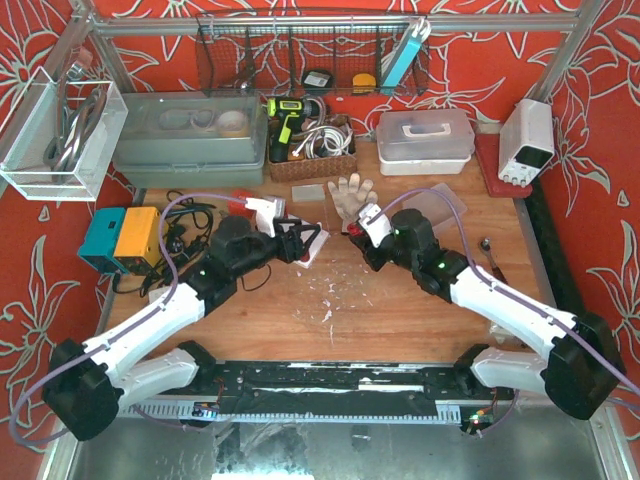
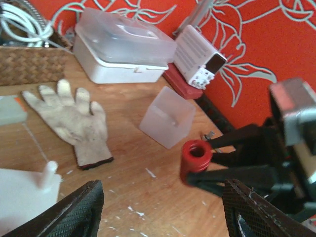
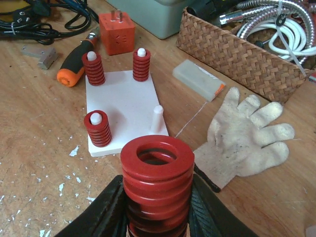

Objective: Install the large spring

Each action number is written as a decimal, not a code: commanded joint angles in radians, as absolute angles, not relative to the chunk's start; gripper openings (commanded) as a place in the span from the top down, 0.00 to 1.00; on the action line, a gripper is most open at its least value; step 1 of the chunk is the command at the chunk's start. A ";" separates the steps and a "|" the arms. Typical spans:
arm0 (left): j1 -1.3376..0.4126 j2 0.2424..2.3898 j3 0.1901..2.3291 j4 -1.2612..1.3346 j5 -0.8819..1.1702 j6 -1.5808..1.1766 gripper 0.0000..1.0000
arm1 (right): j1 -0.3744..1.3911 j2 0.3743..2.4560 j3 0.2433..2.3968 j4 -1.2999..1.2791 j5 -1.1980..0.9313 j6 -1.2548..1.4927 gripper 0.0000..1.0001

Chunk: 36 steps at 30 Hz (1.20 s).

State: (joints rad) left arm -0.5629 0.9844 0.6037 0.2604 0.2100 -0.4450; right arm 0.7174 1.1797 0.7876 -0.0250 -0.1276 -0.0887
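The large spring (image 3: 157, 170), a glossy red coil of thick flat turns, is gripped upright between the black fingers of the right end effector (image 3: 158, 217), near the bare white peg (image 3: 157, 118) on the smooth white plate (image 3: 123, 94). The left end effector (image 2: 160, 217) is held open, empty.

Two slim robot arms in the lower half of the overhead view. Left arm (image 1: 150, 327) and right arm (image 1: 505, 303): glossy white shells on the long links, bulky matt black housings at joints and bases, a tiny green light near each wrist. Thin lilac cable (image 1: 166, 240) in loose loops beside each arm. Left gripper (image 2: 163, 190), bottom edge of its wrist view: two broad black fingers (image 2: 74, 212) with fine cross-hatched texture. Right gripper (image 3: 158, 207), bottom centre: finely textured black fingers (image 3: 106, 212).
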 commanded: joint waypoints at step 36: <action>-0.601 1.290 0.917 -0.169 0.459 -0.307 0.50 | 0.964 1.236 0.751 0.198 0.024 -0.232 1.00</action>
